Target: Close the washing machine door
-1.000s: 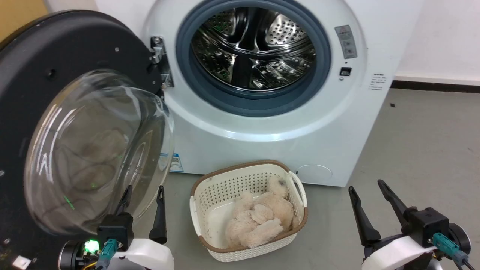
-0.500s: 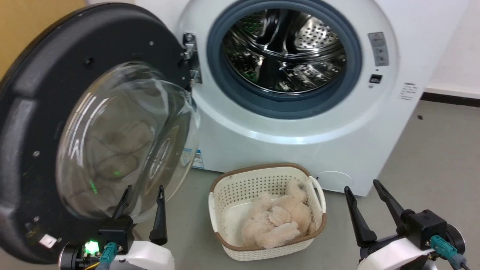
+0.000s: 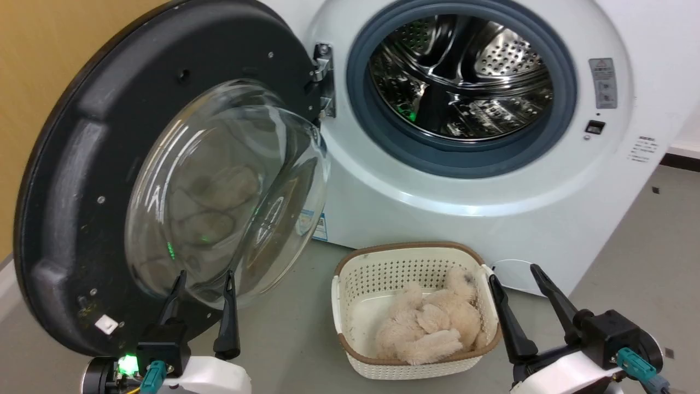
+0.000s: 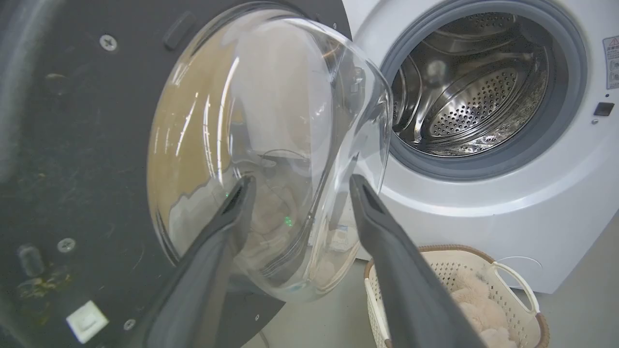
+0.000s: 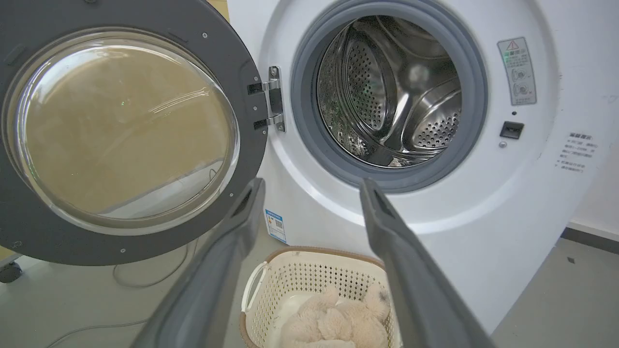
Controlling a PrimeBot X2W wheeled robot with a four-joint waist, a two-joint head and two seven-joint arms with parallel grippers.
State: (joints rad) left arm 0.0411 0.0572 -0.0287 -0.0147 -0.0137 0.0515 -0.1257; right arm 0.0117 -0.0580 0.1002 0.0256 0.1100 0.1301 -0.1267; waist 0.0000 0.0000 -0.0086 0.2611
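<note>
**Fully open on its hinge, both grippers spread and empty**

Shows the washing machine door [image 3: 71, 219] swung wide on a metal hinge [image 3: 322, 82] at the left edge of the washing machine [image 3: 437, 219], its inner face turned toward the head camera. Carries a clear glass bowl [image 3: 219, 191] at the centre of the black disc, bulging out toward the robot. Leaves the round opening uncovered, with a grey rubber gasket [image 3: 383, 137] ringing a perforated steel drum [image 3: 465, 76]. Adds a small blue sticker [image 3: 320, 227] low on the white front, just past the bowl's edge.

Puts the left gripper [image 3: 204, 276] low in front of the bowl's lower rim, fingers parted with nothing between them. Cannot tell whether the tips touch the glass. From the left wrist, looks along both fingers straight at the bowl, tips overlapping its lower half.

Puts the right gripper [image 3: 514, 273] at lower right, well apart from the door, fingers likewise spread and empty. Crosses the right rim of a cream perforated basket [image 3: 394, 271] with one finger in the head view.

Sets that basket on the grey floor [image 3: 284, 339] in front of the machine, below the opening, with a fluffy cream plush [image 3: 426, 328] lying inside. Backs the door with a yellow wall [image 3: 44, 54].
</note>
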